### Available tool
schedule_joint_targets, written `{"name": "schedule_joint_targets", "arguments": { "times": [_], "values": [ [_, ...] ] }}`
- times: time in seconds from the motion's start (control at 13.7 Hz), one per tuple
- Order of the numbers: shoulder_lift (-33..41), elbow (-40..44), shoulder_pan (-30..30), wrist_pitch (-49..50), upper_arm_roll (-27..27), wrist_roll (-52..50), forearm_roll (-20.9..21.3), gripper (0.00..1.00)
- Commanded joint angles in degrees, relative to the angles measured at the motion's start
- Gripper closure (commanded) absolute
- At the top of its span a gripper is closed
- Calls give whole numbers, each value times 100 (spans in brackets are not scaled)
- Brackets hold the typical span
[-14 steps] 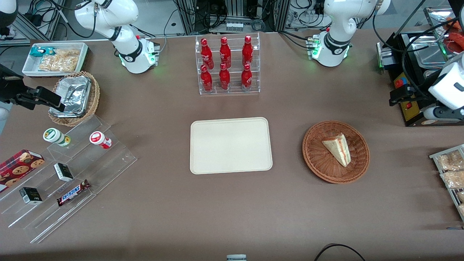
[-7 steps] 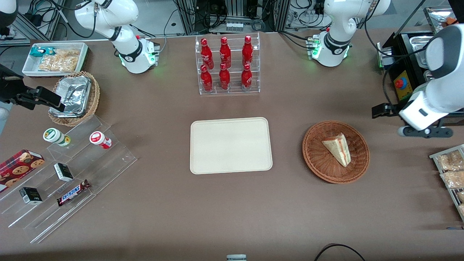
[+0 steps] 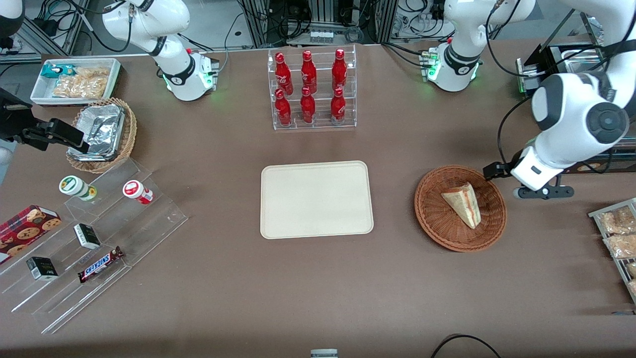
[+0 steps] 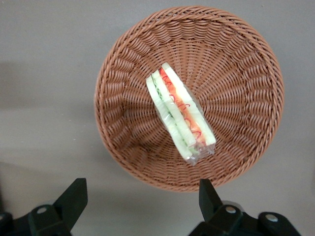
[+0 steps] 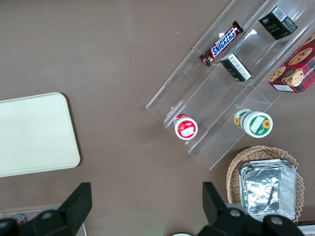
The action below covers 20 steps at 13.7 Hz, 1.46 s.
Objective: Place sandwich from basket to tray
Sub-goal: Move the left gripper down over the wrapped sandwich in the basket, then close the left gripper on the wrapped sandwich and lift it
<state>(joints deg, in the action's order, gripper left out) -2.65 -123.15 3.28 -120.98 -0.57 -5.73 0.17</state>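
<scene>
- The sandwich (image 3: pixel 463 203) lies in the round brown basket (image 3: pixel 437 228), resting on its side against the woven bottom
- From the wrist camera you can see the sandwich (image 4: pixel 179 113) is wrapped in clear film, with its red and green filling stripes facing up
- The basket (image 4: pixel 123 88) holds nothing else that I can see
- The cream tray (image 3: pixel 316 199) sits in the middle of the table, well apart from the basket, toward the parked arm's end, and nothing lies on it
- The gripper (image 3: pixel 492 170) of the working arm hangs in the air near the basket's rim, on the side toward the working arm's end of the table
- Its two black fingers (image 4: pixel 74 196) are spread wide apart and hold nothing
- My guess is that the job is at its very start: the arm is reaching for the sandwich and has not touched it yet
- Next, I think the gripper needs to slide over until the sandwich sits between its fingers, then go down into the basket
- The fingers should line up to squeeze the two flat bread faces, not the long pointed ends
- The sandwich looks soft, so a gentle squeeze would likely be best
- After that it must be lifted clear of the rim and carried to the tray
</scene>
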Motion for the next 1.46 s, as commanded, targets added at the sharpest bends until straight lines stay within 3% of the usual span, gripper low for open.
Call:
{"name": "schedule_joint_targets", "arguments": {
  "times": [0.0, 0.59, 1.39],
  "values": [
    [221, -428, 190, -487, 21, -786, 9, 0],
    [-332, -481, 586, -1093, 21, -3995, 9, 0],
    [-1027, -490, 525, -1639, -5, -4314, -87, 0]
  ]
}}
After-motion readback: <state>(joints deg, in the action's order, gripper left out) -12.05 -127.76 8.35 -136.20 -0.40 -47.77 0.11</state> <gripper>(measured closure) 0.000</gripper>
